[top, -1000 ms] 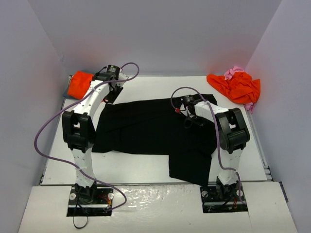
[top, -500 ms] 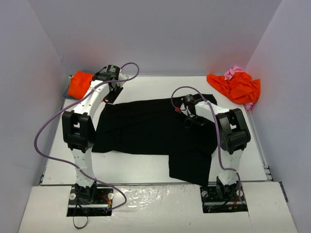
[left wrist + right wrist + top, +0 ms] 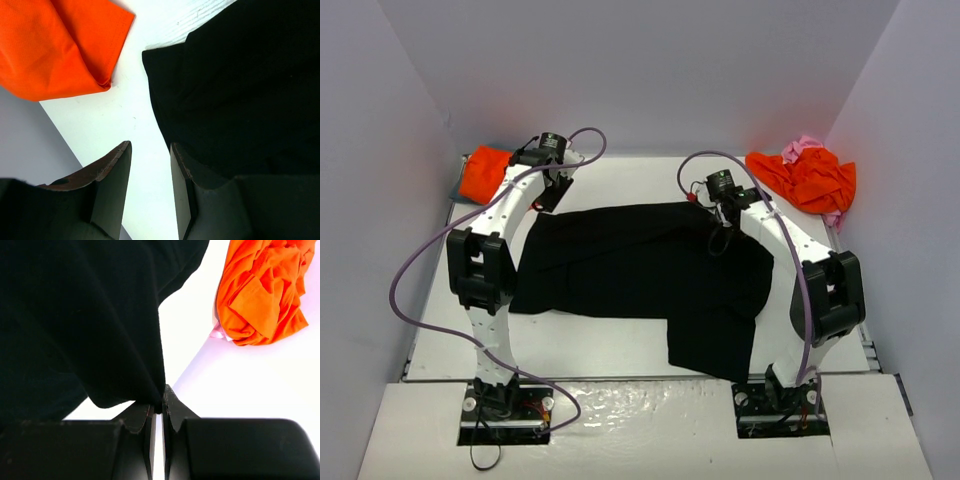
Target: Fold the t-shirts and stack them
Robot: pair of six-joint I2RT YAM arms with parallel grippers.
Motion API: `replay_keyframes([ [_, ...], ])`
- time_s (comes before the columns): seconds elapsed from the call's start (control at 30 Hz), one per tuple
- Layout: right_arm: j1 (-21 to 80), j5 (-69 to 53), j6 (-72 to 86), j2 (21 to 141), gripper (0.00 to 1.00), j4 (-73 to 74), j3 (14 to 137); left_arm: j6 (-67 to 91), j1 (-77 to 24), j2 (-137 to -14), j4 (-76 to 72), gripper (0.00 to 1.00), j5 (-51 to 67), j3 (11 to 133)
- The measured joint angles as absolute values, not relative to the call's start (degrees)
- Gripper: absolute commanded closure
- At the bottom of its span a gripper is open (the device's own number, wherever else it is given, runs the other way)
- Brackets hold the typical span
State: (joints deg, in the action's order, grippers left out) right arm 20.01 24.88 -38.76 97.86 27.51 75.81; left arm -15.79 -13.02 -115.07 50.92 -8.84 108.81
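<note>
Counter: white, flat, walled on three sides.
- Black t-shirt: spread across the middle, one flap reaching toward the near edge on the right.
- Folded orange t-shirt: far left corner, a sliver of blue-grey t-shirt showing under it.
- Crumpled orange t-shirt: far right corner, touching a pink t-shirt bunched behind it.

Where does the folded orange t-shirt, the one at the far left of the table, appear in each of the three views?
Top external: folded orange t-shirt, far left corner.
Left wrist: upper left.
Right wrist: absent; that orange is the crumpled t-shirt.
Shared landmark: black t-shirt.
</note>
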Motion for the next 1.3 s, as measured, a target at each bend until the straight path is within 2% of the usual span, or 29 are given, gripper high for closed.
replay_keyframes([
  [0.43,25.3,24.6,-39.1,97.4,0.99,37.7,75.5,-15.9,-13.0,-115.0,51.0,0.66,-8.8,108.8],
  [0.5,25.9,24.5,-39.0,97.4,0.95,38.9,75.1,-16.0,-13.0,-115.0,51.1,0.66,-8.8,108.8],
  [0.53,26.2,24.5,-38.9,97.4,0.87,39.4,74.8,-16.0,-13.0,-115.0,51.1,0.66,-8.8,108.8],
  [0.57,26.5,24.3,-38.8,97.5,0.71,39.8,74.5,-16.0,-13.0,-115.0,51.1,0.65,-8.8,108.8],
  [0.6,26.6,24.1,-38.7,97.7,0.67,40.1,74.1,-16.0,-13.0,-115.0,51.1,0.63,-8.8,108.8],
  [0.63,26.7,23.8,-38.4,98.2,0.63,40.2,73.7,-16.0,-13.0,-115.0,51.1,0.57,-8.8,108.8],
  [0.67,26.7,23.5,-38.2,99.0,0.57,40.2,73.3,-15.9,-13.0,-115.0,51.1,0.44,-8.8,108.8],
  [0.7,26.7,23.1,-38.0,100.0,0.49,40.1,72.8,-15.8,-13.0,-114.9,51.1,0.28,-8.8,108.7],
  [0.73,26.7,22.8,-37.8,101.0,0.46,39.8,72.2,-15.7,-13.0,-114.8,50.9,0.16,-8.8,108.4],
  [0.77,26.7,22.6,-37.7,101.8,0.48,39.2,71.6,-15.6,-13.0,-114.5,50.8,0.08,-8.8,107.8],
  [0.8,26.6,22.5,-37.6,102.6,0.47,38.3,71.0,-15.3,-13.0,-114.1,50.5,0.06,-8.8,107.0],
  [0.97,25.6,22.6,-37.3,102.8,0.45,31.4,70.4,-14.9,-13.0,-108.8,47.3,0.06,-6.5,99.5],
  [1.1,25.1,22.4,-37.1,100.5,0.45,27.2,70.6,-16.5,-13.0,-100.0,45.7,0.12,-2.0,91.9],
  [1.2,26.2,20.3,-37.5,94.1,0.45,26.5,70.2,-19.7,-13.0,-93.5,46.8,0.23,2.7,89.0],
  [1.3,29.0,16.8,-38.1,84.6,0.42,27.0,69.5,-24.0,-13.3,-88.6,49.3,0.27,6.7,86.8],
])
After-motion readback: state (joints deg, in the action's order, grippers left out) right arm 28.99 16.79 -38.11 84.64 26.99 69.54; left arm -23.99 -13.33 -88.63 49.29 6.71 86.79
